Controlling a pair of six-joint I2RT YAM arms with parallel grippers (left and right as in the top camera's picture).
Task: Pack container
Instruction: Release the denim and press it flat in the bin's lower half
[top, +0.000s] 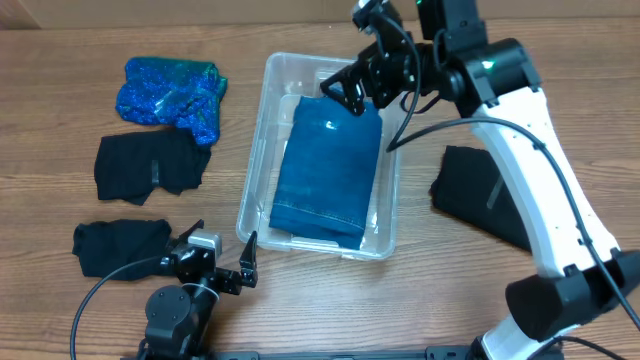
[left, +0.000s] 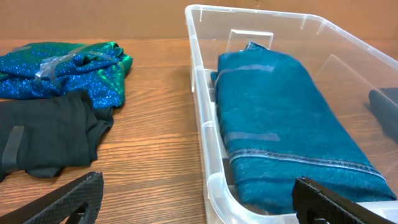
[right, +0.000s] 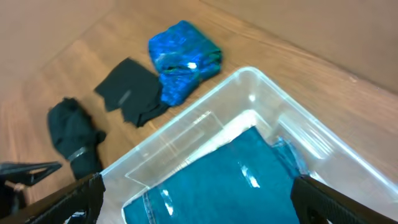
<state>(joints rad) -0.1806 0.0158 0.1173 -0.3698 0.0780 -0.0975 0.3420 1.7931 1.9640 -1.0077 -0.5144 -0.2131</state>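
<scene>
The clear plastic container (top: 258, 150) stands at the table's middle and holds a folded blue denim garment (top: 328, 170). The container shows in the left wrist view (left: 205, 130) and the right wrist view (right: 249, 84), with the denim inside it in both (left: 273, 124) (right: 230, 180). My right gripper (top: 350, 92) is open and empty above the container's far end, over the denim. My left gripper (top: 222, 258) is open and empty, low near the table's front edge, just off the container's near left corner.
A shiny blue sequin garment (top: 170, 92) lies at the back left. A black garment (top: 150, 165) lies in front of it, and another black one (top: 118, 245) at the front left. One more black garment (top: 480, 195) lies right of the container.
</scene>
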